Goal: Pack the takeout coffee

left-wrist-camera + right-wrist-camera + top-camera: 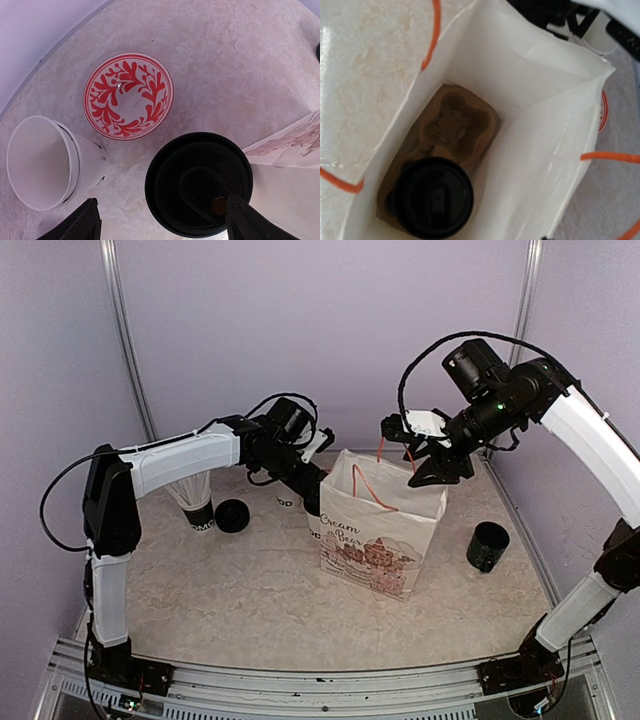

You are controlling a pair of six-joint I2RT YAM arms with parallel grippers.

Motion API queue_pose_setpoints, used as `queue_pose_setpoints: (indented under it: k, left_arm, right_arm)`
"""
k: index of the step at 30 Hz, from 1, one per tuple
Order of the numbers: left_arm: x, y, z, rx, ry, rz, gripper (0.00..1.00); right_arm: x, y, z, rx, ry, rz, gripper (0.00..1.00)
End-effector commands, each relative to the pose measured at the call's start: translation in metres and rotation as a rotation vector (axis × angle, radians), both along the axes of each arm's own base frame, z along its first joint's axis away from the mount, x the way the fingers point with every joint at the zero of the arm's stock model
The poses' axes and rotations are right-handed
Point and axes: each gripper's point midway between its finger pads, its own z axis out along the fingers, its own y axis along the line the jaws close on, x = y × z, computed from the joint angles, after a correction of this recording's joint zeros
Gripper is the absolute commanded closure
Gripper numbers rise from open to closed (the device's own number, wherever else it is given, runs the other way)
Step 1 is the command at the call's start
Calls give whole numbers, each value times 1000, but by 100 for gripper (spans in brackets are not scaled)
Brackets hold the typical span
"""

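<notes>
Cropped left jaws around lidded cup (199, 184)

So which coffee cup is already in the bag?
The lidded cup sitting in the brown carrier inside the bag. The other lidded cup stands outside on the table.

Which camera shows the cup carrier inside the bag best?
Right wrist: it looks down into the bag at the carrier, one slot empty, one holding a lidded cup. Neither other view shows it, only the bag.
</notes>
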Motion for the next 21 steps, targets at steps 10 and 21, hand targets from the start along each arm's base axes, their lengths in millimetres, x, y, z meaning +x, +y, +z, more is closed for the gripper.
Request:
queue_pose_setpoints:
  k: [10, 21]
  left_arm:
    - [1, -10, -33, 87, 50, -39, 16]
    - [-1, -7, -38, 140, 40, -20, 17]
  right_arm:
    - [4, 1, 5, 16, -4, -9, 48]
    - [3, 1, 4, 16, -5, -9, 48]
